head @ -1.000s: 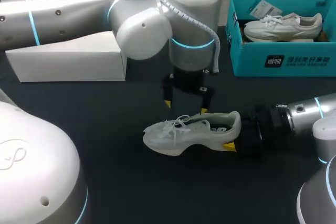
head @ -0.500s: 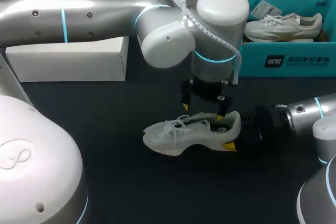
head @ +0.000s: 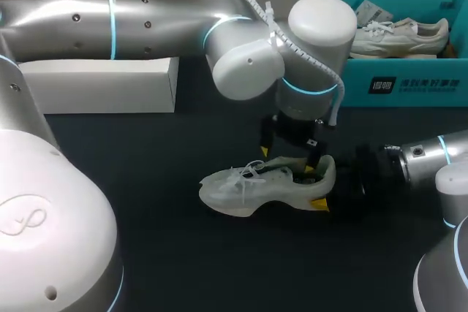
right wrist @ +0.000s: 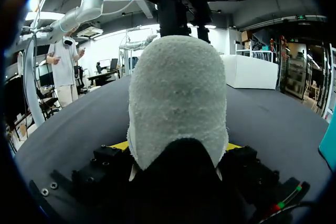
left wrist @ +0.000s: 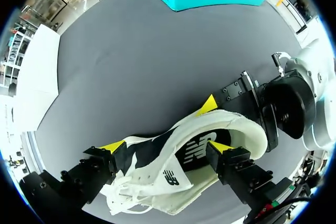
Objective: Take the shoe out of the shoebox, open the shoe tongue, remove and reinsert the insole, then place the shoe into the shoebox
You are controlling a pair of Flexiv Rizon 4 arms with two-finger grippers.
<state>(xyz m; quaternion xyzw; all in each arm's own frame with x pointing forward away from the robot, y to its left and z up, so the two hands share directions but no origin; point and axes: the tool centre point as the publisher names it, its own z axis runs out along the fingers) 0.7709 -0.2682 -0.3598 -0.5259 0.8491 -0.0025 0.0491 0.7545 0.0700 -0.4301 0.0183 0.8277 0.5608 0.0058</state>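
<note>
overall: head view is showing even, moderate brightness; light is coming from overhead.
glare: pale highlights are streaking along the left arm (head: pixel 146 16) shell and joint caps.
shadows: shoe (head: pixel 256 184) is casting a soft, short shadow under its sole.
table (head: pixel 146 202): dark top is absorbing light and giving almost no reflection.
left wrist view: shoe's inside is sitting in shade.
right wrist view: heel is catching top light, and the area beneath it is going black.
</note>
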